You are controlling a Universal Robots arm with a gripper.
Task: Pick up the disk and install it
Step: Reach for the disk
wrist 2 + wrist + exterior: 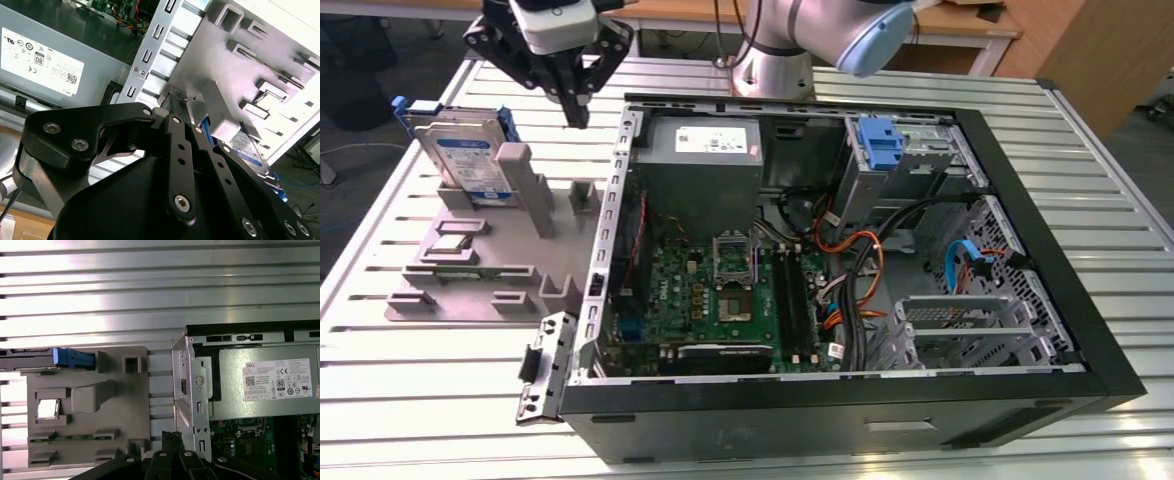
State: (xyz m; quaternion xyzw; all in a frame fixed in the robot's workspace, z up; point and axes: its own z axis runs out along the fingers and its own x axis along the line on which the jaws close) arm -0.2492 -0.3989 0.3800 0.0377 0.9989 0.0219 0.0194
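The disk (460, 152) stands on edge in a slot at the far end of the grey fixture (480, 262), on the exterior view's left; its white-and-blue label faces out and a blue carrier frames it. In the first wrist view the disk (74, 358) shows edge-on with its blue carrier end. In the second wrist view the disk (248, 148) peeks out behind the fingers. My gripper (576, 118) hangs above the table between the disk and the open computer case (1067, 300), apart from both. Its fingers (172, 439) are shut together with nothing between them.
The case lies open with the motherboard (720, 290), the grey power supply (707, 150), cables and a blue bracket (881, 142) at its far side. The fixture also holds a small chip (48, 409) and memory sticks. The slatted metal table (427, 400) surrounds everything.
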